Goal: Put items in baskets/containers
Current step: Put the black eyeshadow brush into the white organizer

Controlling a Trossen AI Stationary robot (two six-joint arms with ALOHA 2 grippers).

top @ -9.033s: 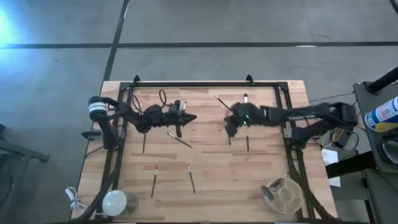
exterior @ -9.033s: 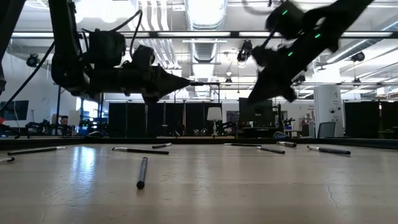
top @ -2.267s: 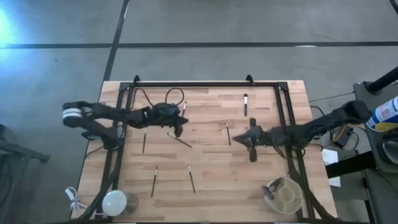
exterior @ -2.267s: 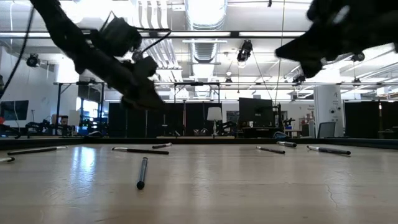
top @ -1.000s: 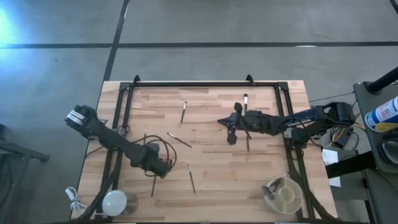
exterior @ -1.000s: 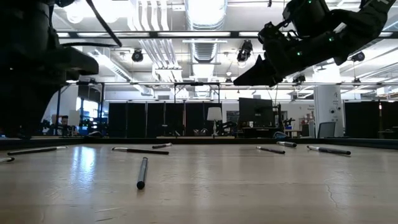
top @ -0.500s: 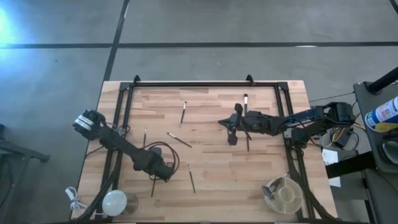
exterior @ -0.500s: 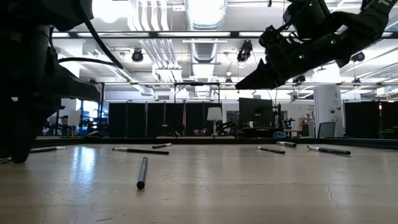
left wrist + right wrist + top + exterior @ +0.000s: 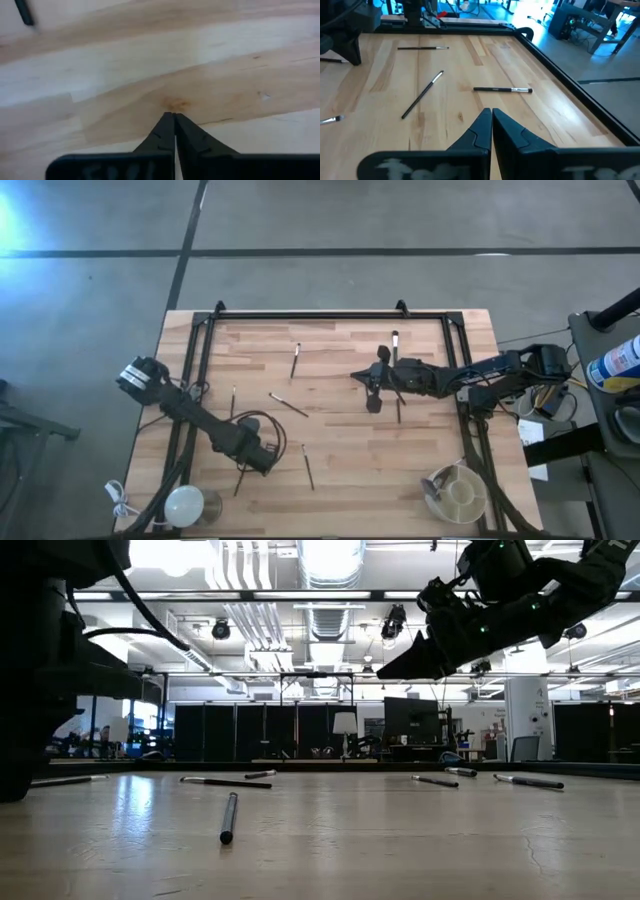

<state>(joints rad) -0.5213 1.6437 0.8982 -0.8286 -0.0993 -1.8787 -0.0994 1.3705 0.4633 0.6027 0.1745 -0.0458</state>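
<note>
Pickup step: your left hand [image 9: 268, 463], fingers together and holding nothing, sits low on the worktop [image 9: 330, 430] beside a brush [image 9: 308, 467]. Right hand [image 9: 368, 388] hovers, pressed together. Open the fingers before grasping; tub [image 9: 455, 492] waits at the near right corner.

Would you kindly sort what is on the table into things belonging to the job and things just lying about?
Job: makeup brushes scattered on the wood, e.g.; compartment tub; left gripper; right gripper.
Lying about: white dome with cord.
</note>
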